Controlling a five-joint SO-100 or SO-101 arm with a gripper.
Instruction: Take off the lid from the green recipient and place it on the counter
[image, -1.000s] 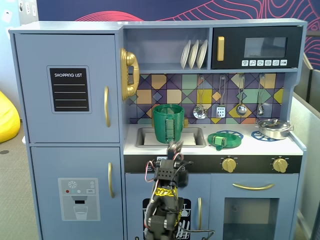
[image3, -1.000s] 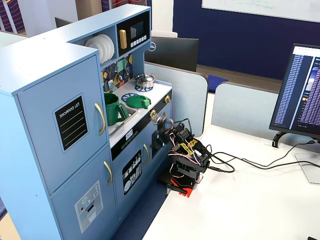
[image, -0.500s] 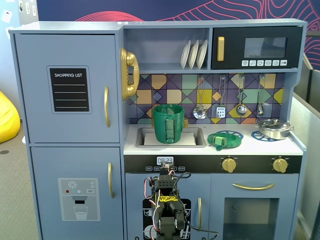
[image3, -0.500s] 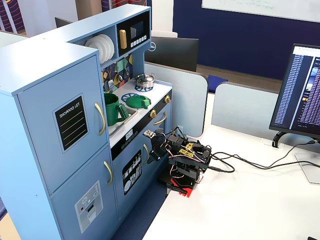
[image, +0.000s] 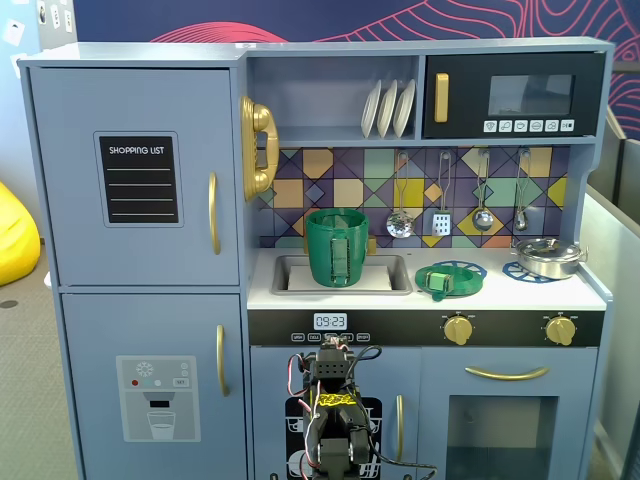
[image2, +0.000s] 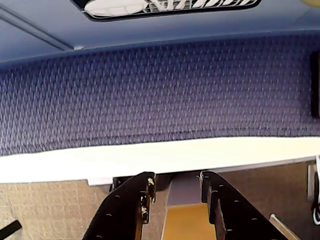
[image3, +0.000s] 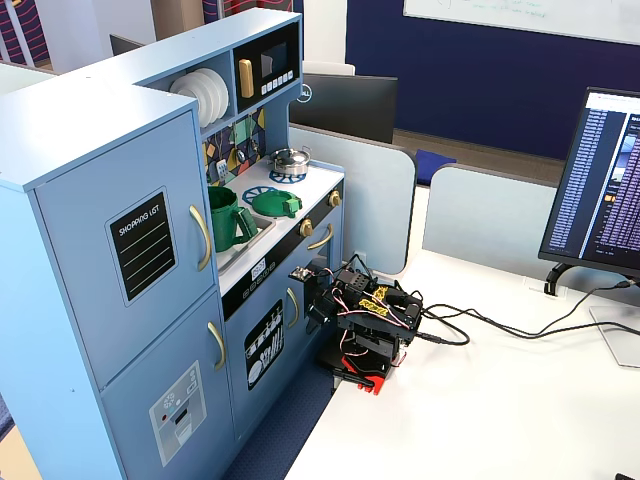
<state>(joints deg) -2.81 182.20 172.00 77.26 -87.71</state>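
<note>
The green recipient (image: 337, 247) stands upright and uncovered in the grey sink recess; it also shows in a fixed view (image3: 228, 218). The green lid (image: 450, 278) lies flat on the white counter (image: 560, 292) to the right of the sink in a fixed view, over a blue burner circle, and shows in the other fixed view too (image3: 275, 203). My arm (image3: 365, 318) is folded low in front of the toy kitchen, well below the counter. In the wrist view my gripper (image2: 176, 182) has its jaws apart with nothing between them.
A silver pot (image: 548, 256) sits on the counter's right end in a fixed view. Utensils hang on the tiled back wall (image: 440, 190). Cables (image3: 470, 330) run from the arm across the white desk towards a monitor (image3: 600, 180).
</note>
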